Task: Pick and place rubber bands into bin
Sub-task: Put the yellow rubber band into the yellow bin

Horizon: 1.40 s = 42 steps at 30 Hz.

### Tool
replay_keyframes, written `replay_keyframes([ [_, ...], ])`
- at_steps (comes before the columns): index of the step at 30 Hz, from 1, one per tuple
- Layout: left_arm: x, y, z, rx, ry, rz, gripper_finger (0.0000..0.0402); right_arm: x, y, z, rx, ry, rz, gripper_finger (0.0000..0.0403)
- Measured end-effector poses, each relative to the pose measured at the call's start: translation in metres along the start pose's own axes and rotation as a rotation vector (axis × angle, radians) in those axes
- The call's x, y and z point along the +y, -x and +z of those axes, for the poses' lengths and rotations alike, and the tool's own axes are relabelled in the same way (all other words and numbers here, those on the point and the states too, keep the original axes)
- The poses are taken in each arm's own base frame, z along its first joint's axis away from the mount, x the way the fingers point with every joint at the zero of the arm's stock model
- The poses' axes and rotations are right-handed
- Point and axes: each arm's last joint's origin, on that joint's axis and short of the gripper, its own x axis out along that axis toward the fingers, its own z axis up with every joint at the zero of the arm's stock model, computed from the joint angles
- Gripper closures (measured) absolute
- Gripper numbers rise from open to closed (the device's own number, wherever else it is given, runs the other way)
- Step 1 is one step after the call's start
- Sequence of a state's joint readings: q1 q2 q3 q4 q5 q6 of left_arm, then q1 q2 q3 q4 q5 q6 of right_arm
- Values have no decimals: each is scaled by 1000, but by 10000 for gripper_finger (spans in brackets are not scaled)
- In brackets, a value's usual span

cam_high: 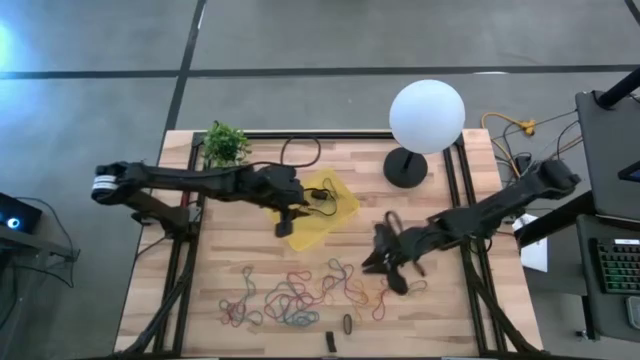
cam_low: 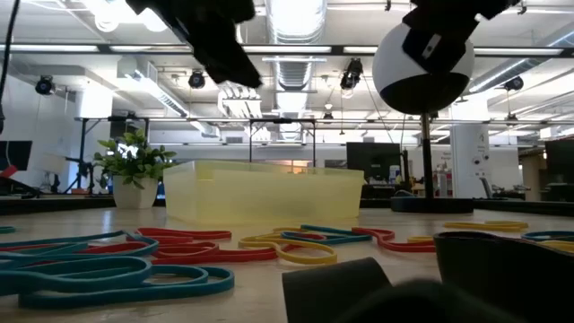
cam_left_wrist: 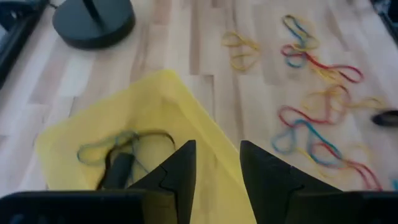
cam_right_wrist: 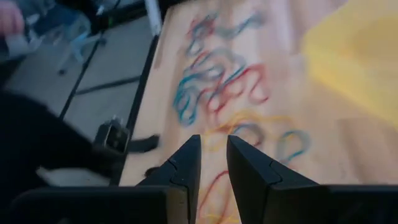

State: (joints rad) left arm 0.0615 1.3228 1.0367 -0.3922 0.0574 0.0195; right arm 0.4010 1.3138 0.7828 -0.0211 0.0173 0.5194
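Rubber bands [cam_high: 300, 295] in red, green, blue and tan lie loose on the wood near the table's near edge; they also show in the low view [cam_low: 179, 251] and both wrist views [cam_left_wrist: 317, 130] [cam_right_wrist: 217, 87]. The yellow bin [cam_high: 335, 210] [cam_left_wrist: 155, 106] [cam_low: 269, 193] sits flat at mid-table and holds a green and a black band [cam_left_wrist: 118, 146] plus a dark oblong piece. My left gripper [cam_high: 290, 218] [cam_left_wrist: 217, 162] hovers open over the bin's near-left rim. My right gripper [cam_high: 378, 258] [cam_right_wrist: 213, 155] hangs above the bands' right end, open by a narrow gap with nothing seen between the fingers.
The lamp's black base [cam_high: 405, 167] and white globe [cam_high: 427, 115] stand far right of the bin, and a small plant [cam_high: 227, 143] stands at the far left corner. Dark oblong pieces [cam_high: 347, 323] lie by the near edge. A black loop [cam_high: 393, 222] of the arm's own cable shows beside the right gripper.
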Motion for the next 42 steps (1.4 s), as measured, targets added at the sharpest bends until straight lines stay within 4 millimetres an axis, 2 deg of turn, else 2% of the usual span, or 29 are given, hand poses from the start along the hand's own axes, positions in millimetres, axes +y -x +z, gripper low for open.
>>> replay_keyframes([
  [4, -9, 24, -9, 33, 21, -24, 292, 4, -34, -6, 130, -7, 58, 335],
  [10, -15, 50, -25, 46, 38, -40, 292, 32, -79, 1, 258, 81, 66, 335],
  [12, -16, 57, -34, 32, 56, -39, 292, 35, -91, 1, 339, 104, -24, 335],
  [15, -16, 62, -45, 7, 83, -39, 292, 25, -97, -8, 481, 83, -327, 334],
  [17, -16, 64, -56, 27, 107, -36, 292, 19, -95, -5, 465, 52, -506, 328],
  [19, -16, 66, -59, -26, 132, -40, 292, 11, -87, -3, 456, 21, -633, 319],
  [21, -15, 65, -66, -30, 144, -40, 292, 3, -83, 1, 449, -26, -672, 307],
  [23, -16, 67, -63, -112, 158, -48, 292, -8, -77, 0, 482, -68, -698, 293],
  [25, -15, 66, -65, -137, 160, -50, 292, -18, -71, 0, 489, -128, -698, 278],
  [31, -16, 71, -54, -240, 179, -62, 292, -47, -42, -18, 531, -326, -720, 227],
  [38, -16, 70, -49, -292, 179, -65, 292, -59, -11, -44, 480, -436, -638, 196],
  [42, -16, 69, -43, -342, 178, -68, 292, -64, -4, -64, 515, -444, -595, 195],
])
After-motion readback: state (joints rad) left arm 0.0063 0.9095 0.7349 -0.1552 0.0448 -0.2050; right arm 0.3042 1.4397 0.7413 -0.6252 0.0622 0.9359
